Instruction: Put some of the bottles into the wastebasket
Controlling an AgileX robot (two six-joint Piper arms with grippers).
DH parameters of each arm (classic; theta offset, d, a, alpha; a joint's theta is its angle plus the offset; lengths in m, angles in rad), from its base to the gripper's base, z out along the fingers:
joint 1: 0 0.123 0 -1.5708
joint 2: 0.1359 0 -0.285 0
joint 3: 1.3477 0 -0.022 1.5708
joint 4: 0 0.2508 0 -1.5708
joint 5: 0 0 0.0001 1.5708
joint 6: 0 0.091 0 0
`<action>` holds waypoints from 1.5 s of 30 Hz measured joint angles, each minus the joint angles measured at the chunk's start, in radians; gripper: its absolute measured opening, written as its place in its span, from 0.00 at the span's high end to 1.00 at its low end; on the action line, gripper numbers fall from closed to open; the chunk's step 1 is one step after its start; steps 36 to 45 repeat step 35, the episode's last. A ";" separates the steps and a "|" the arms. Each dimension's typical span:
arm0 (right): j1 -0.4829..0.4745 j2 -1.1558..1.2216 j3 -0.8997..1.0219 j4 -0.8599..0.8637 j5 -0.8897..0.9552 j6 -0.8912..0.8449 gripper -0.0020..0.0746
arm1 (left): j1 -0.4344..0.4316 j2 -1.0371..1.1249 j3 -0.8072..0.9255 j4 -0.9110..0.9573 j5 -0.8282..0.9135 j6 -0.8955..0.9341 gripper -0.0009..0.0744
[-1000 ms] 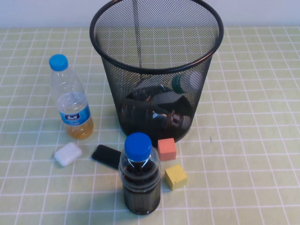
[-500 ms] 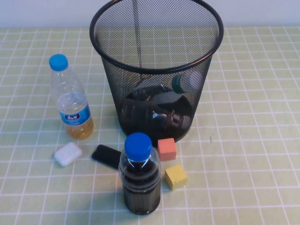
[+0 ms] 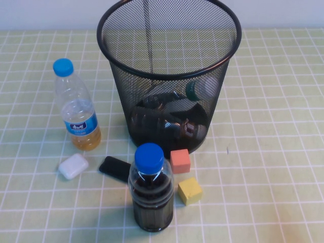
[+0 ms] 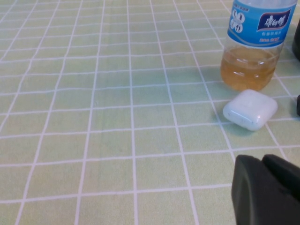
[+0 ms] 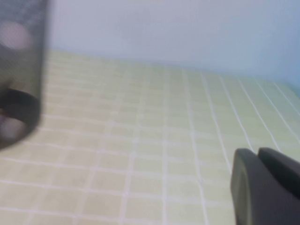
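High view shows you a green checked desk [image 3: 273, 101] under a pale wall [image 3: 50, 12], wastebasket [image 3: 167, 76] far centre. Left claw [image 4: 267, 187] and right claw [image 5: 265, 185] look pressed together.

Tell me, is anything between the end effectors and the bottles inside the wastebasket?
Only the wastebasket's mesh wall; its top is open. The left end effector hangs by the white case, the right end effector beside the wastebasket.
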 joint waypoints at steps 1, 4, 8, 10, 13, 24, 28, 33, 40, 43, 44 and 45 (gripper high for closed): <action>-0.044 0.000 0.038 0.000 -0.022 0.021 0.99 | 0.000 0.000 0.000 0.000 0.000 0.000 0.99; -0.134 0.000 0.117 0.000 -0.040 0.078 0.99 | 0.000 0.000 0.000 0.000 0.000 0.000 0.99; -0.198 0.000 0.128 -0.023 0.049 0.108 0.99 | 0.000 0.000 0.000 0.000 0.000 0.000 0.99; -0.212 0.000 0.128 -0.042 0.085 0.126 0.99 | 0.000 0.000 0.000 0.000 0.000 0.000 0.99; -0.217 -0.002 0.128 -0.049 0.093 0.148 0.99 | 0.000 0.000 0.000 0.000 0.000 0.000 0.99; -0.217 -0.002 0.128 -0.053 0.095 0.164 0.99 | 0.000 0.000 0.000 0.000 0.000 0.000 0.99; -0.217 -0.004 0.128 -0.053 0.095 0.166 0.99 | 0.000 0.000 0.000 0.000 0.000 0.000 0.99; -0.217 -0.006 0.128 -0.053 0.095 0.166 0.99 | 0.000 0.000 0.000 0.000 0.000 0.000 0.99; -0.217 -0.006 0.128 -0.053 0.095 0.166 0.99 | 0.000 0.000 0.000 0.000 0.000 0.000 0.99; -0.217 -0.006 0.128 -0.053 0.095 0.166 0.99 | 0.000 0.000 0.000 0.000 0.000 0.000 0.99; -0.217 -0.006 0.128 -0.053 0.095 0.166 0.99 | 0.000 0.000 0.000 0.000 0.000 0.000 0.99; -0.217 -0.006 0.128 -0.053 0.095 0.166 0.99 | 0.000 0.000 0.000 0.000 0.000 0.000 0.99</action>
